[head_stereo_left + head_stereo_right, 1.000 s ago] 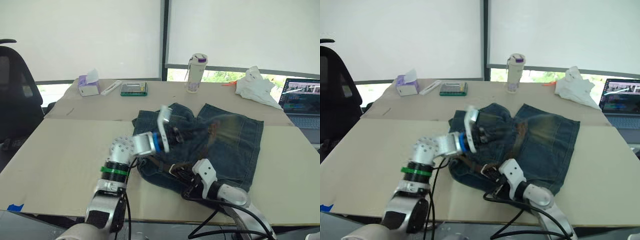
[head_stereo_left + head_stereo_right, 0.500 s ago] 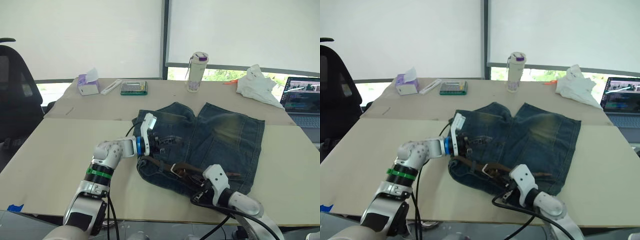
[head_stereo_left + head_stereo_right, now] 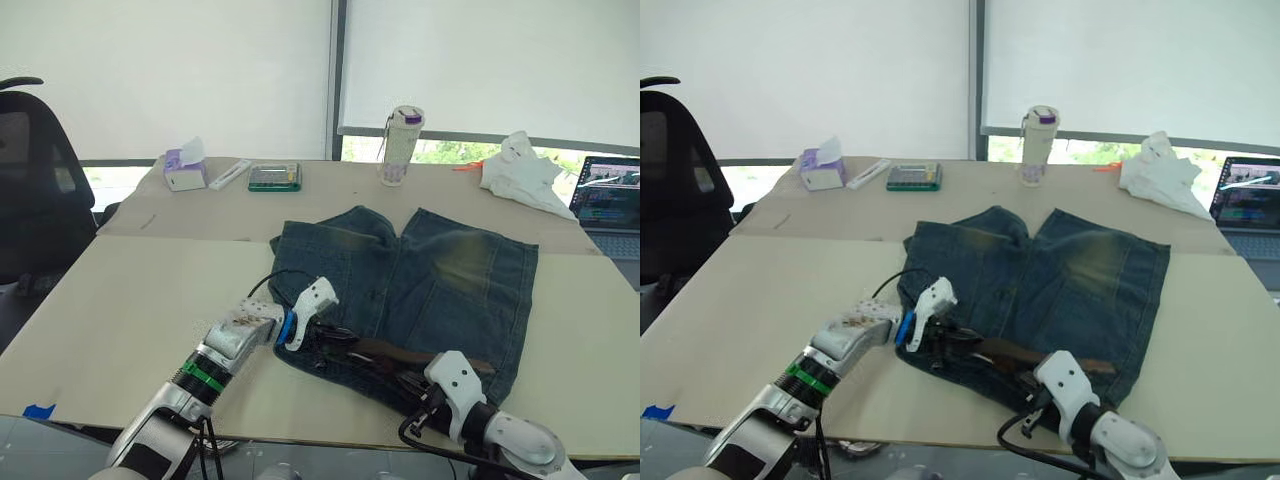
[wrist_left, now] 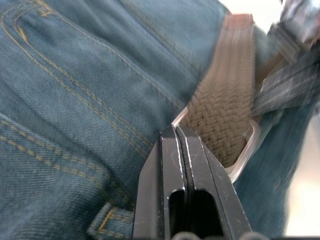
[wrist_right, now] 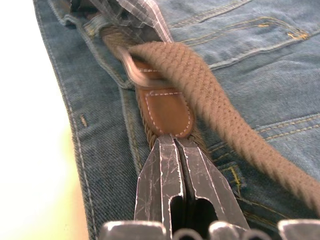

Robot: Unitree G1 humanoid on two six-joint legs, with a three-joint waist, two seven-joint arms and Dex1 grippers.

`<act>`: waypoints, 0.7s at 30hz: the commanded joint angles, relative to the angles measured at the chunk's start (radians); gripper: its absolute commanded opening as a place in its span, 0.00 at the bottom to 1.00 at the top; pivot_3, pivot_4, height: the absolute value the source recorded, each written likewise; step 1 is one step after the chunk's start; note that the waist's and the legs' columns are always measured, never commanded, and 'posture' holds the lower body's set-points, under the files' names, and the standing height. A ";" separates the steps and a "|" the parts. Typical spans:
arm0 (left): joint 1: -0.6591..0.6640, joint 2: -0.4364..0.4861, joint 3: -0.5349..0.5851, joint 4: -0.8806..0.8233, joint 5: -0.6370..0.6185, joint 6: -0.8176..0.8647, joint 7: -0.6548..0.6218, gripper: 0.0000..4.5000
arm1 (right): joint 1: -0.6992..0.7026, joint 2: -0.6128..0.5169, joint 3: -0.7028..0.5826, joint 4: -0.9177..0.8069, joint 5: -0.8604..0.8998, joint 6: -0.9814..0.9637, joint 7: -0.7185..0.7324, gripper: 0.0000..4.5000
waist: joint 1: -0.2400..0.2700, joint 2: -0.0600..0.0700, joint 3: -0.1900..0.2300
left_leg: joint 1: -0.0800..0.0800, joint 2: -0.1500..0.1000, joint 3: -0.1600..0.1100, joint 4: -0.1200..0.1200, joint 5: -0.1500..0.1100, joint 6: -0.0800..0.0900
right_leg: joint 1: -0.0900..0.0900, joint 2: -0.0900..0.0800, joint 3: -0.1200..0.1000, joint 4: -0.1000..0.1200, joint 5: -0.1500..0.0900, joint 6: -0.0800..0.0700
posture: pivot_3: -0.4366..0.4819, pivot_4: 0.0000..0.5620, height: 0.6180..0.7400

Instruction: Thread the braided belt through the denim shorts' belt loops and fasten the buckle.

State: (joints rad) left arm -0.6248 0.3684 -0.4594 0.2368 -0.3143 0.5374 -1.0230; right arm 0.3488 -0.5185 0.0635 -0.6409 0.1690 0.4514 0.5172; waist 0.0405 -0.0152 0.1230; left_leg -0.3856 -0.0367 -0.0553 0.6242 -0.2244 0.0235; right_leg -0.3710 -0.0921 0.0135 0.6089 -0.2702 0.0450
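Braided belt (image 3: 395, 352) lying along the near waistband of the denim shorts (image 3: 430, 280), running left to right, with its woven strap passed through the silvery buckle (image 4: 247, 150). Shorts spread flat mid-worktop (image 3: 120, 290), waistband toward the near edge, legs pointing far. Left gripper (image 3: 322, 332) at the waistband's left end, jaws pressed together with the tips right at the buckle frame where the strap enters; whether the frame is pinched, impossible to tell. Right gripper (image 5: 173, 145) at the near right of the waistband, jaws clenched, tips touching the brown leather tab (image 5: 165, 112) behind the buckle; whether anything is caught between them, impossible to tell. Farther off on the worktop: tissue box (image 3: 184, 168) and calculator (image 3: 274, 178) far left, bottle (image 3: 399, 146) far centre, crumpled white cloth (image 3: 524, 174) and laptop (image 3: 610, 200) far right. Black chair (image 3: 35, 190) off the left edge.
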 commanded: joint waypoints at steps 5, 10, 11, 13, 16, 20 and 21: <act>0.017 -0.083 -0.003 0.152 0.044 -0.128 -0.095 0.00 | -0.003 -0.023 -0.045 -0.099 0.033 0.067 0.001 0.36 | 0.002 0.000 0.000 | 0.000 0.000 0.000 0.001 0.000 0.001 | 0.001 0.000 0.000 0.000 -0.002 0.003 | 0.48 0.27 1.00; -0.010 -0.114 0.163 0.139 -0.061 -0.037 -0.100 0.00 | -0.004 -0.023 -0.068 -0.160 0.078 0.117 0.003 0.59 | 0.000 0.001 0.001 | -0.004 -0.002 0.000 0.003 0.000 0.002 | 0.001 0.002 -0.001 0.002 -0.001 0.002 | 0.48 0.27 1.00; -0.014 -0.111 0.194 0.132 -0.080 -0.025 -0.102 0.00 | -0.003 -0.013 -0.079 -0.167 0.090 0.124 -0.006 0.59 | -0.003 0.002 0.001 | -0.004 -0.002 0.000 0.003 0.000 0.002 | 0.001 0.002 -0.001 0.003 -0.001 0.003 | 0.48 0.27 1.00; -0.021 -0.100 0.241 0.106 -0.120 0.020 -0.116 0.00 | 0.001 -0.015 -0.091 -0.174 0.084 0.125 -0.016 0.59 | -0.006 0.002 0.002 | -0.004 -0.001 0.000 0.003 0.000 0.002 | 0.001 0.004 -0.001 0.003 -0.002 0.003 | 0.48 0.27 1.00; -0.023 -0.086 0.265 0.036 -0.166 0.080 -0.151 0.00 | 0.019 -0.021 -0.112 -0.185 0.078 0.121 -0.023 0.59 | -0.016 0.002 0.002 | -0.003 -0.001 0.000 0.003 0.000 0.002 | 0.000 0.005 -0.001 0.004 -0.002 0.005 | 0.48 0.27 1.00; -0.028 -0.082 0.205 -0.052 -0.167 0.135 -0.188 0.00 | 0.069 -0.050 -0.121 -0.229 0.067 0.121 -0.016 0.59 | -0.017 0.003 0.003 | -0.003 -0.001 0.000 0.003 0.000 0.002 | 0.001 0.005 -0.001 0.004 -0.002 0.004 | 0.48 0.27 1.00; -0.029 -0.086 0.166 -0.048 -0.133 0.120 -0.191 0.00 | 0.081 -0.056 -0.126 -0.236 0.065 0.120 -0.017 0.59 | -0.018 0.003 0.003 | -0.003 -0.001 0.000 0.003 0.000 0.002 | 0.001 0.005 -0.001 0.004 -0.001 0.003 | 0.48 0.27 1.00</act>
State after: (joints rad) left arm -0.6320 0.2885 -0.2515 0.2221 -0.4677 0.6603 -1.1949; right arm 0.4228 -0.5658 -0.0396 -0.8251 0.2361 0.5750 0.4990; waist 0.0228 -0.0122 0.1258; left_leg -0.3883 -0.0380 -0.0548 0.6274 -0.2242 0.0254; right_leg -0.3692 -0.0867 0.0127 0.6130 -0.2716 0.0481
